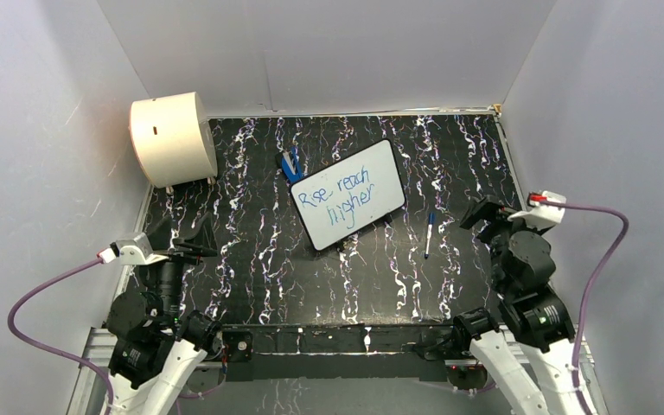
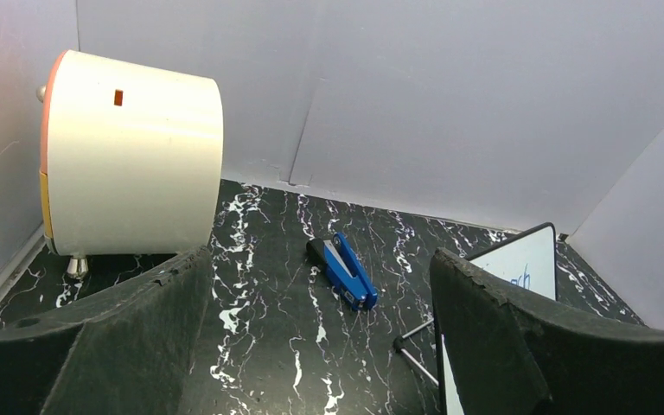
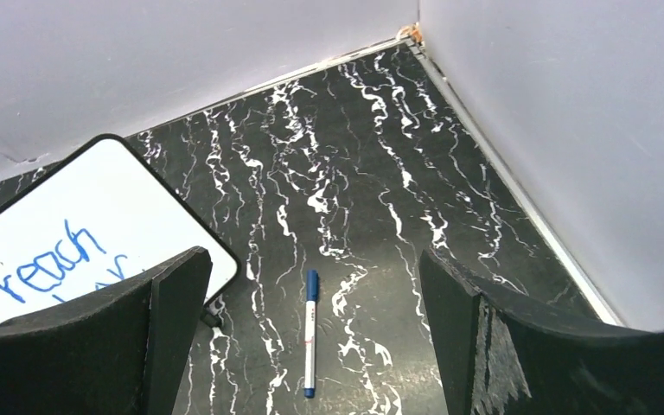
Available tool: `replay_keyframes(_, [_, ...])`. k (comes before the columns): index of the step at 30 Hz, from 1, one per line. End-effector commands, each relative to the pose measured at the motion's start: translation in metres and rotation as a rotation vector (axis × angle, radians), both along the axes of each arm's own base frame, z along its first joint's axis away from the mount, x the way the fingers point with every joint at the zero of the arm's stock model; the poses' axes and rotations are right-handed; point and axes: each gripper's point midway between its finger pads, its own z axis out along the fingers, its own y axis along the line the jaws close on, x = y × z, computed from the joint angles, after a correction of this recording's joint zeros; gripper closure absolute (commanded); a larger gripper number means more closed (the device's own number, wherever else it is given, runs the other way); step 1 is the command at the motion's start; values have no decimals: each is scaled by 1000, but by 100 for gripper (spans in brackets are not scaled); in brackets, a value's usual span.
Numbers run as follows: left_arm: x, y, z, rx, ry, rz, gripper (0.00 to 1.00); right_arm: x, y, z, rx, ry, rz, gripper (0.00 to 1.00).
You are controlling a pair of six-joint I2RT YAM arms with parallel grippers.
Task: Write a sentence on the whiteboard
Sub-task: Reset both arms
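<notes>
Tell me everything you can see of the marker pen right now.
The marker pen is slim, with a white barrel, a blue end that looks like its cap on the far side and a small blue tip at the near end. It lies flat on the black marbled table, right of the whiteboard and apart from it. Nothing touches it: the right gripper stands open and empty near it.
</notes>
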Motion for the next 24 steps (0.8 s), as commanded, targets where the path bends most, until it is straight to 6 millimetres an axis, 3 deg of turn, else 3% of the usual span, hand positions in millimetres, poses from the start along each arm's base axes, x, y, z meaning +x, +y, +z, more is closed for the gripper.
replay_keyframes(1, [-1, 4, 9, -21, -31, 19, 7, -13, -17, 7, -26, -78, -55, 1])
replay_keyframes(15, [2, 22, 9, -80, -47, 120, 7, -21, -18, 8, -15, -152, -41, 1])
replay_keyframes(24, [0, 18, 12, -75, -56, 94, 7, -18, -16, 7, -23, -147, -31, 1])
